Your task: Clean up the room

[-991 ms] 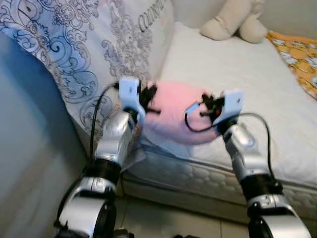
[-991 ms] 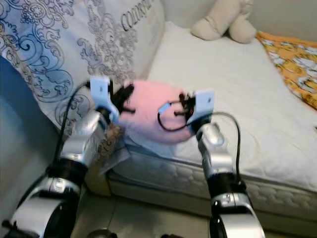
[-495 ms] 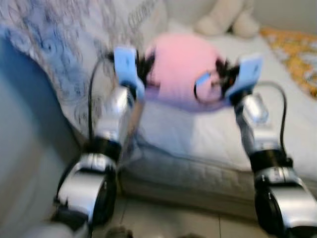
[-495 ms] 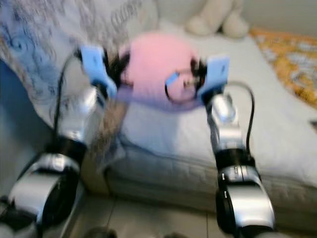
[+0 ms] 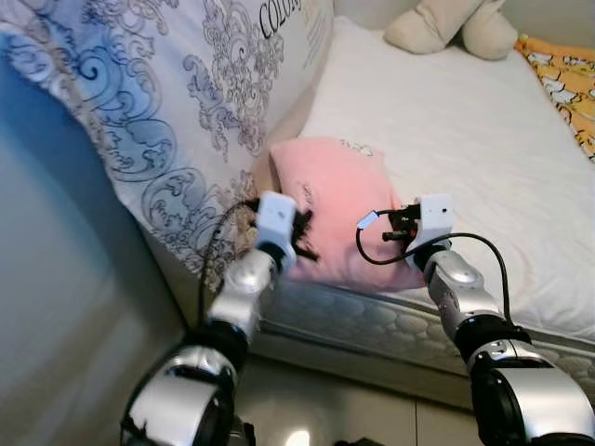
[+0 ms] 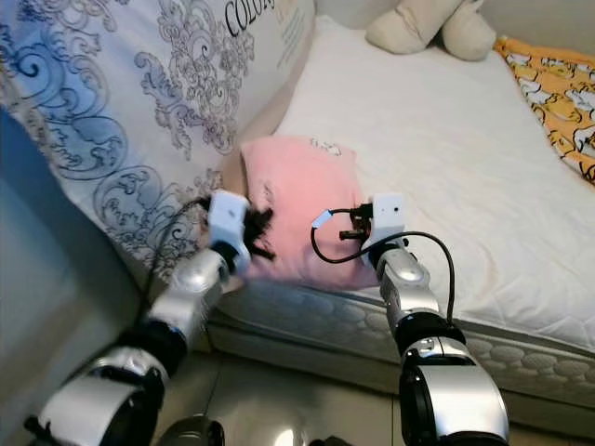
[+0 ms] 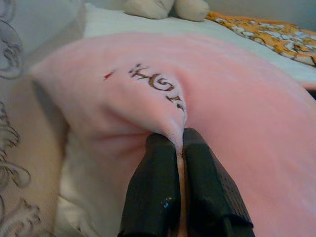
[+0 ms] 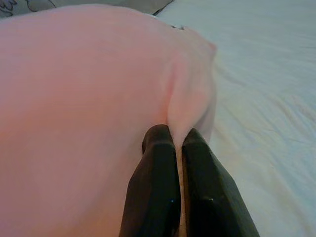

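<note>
Pink pillow lowered onto mattress edge; left gripper, right gripper fingers each pinching it

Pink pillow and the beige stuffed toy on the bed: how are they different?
The pink pillow is pink, the beige stuffed toy cream. The pillow lies near the mattress edge, pinched by the left end effector and right end effector; the toy sits untouched at the far end. Both rest on the white mattress.

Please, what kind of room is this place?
Most likely a bedroom. A white mattress takes up most of the view, a pink pillow lies on it, a large patterned duvet is heaped beside it, and a beige plush toy sits at the far end.
</note>
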Robot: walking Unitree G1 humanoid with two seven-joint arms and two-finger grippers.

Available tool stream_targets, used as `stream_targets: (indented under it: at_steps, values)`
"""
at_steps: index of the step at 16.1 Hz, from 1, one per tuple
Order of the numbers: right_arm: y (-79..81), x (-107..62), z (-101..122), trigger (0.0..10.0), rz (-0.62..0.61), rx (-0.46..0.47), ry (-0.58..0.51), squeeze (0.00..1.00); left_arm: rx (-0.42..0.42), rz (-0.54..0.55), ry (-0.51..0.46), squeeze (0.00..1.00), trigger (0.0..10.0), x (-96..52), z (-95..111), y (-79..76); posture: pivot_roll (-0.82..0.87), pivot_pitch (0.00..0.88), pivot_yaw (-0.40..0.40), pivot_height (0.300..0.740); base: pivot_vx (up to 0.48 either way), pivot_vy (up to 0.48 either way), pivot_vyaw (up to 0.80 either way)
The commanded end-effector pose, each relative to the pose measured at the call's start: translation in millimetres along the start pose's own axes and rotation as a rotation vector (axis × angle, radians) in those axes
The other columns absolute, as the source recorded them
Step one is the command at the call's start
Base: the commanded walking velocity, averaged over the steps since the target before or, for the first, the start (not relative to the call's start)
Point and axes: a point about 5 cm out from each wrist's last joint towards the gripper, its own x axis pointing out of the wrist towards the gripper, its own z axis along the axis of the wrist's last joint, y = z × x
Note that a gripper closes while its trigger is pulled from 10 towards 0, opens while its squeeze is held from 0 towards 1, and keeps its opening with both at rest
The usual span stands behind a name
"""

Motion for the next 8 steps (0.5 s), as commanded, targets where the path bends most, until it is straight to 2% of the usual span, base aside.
stream_targets:
  at_steps: [1,4,6,8]
  values:
    - [-5.5,1.1,9,0.0,-0.009,-0.007,-0.038,0.0,0.03,-0.046,-0.035,0.0,0.0,2.7,7,-8.4,0.06,0.0,-0.04,0.74,0.0,0.0,0.0]
    - [-7.8,-0.5,9,0.0,-0.018,-0.004,-0.058,0.0,0.049,-0.059,-0.098,0.0,0.0,5.2,21,-6.2,0.05,0.0,-0.041,0.74,0.0,0.0,0.0]
    - [-5.7,-0.4,22,0.0,-0.028,-0.029,-0.151,0.0,0.094,-0.066,-0.185,0.0,0.0,6.5,40,-2.8,0.05,0.0,-0.04,0.74,0.465,0.0,0.0]
    - [-2.5,-0.1,34,0.0,-0.013,-0.043,-0.214,0.0,0.089,-0.067,-0.207,0.0,0.0,7.7,48,0.9,0.05,0.0,-0.037,0.74,0.465,0.0,0.0]
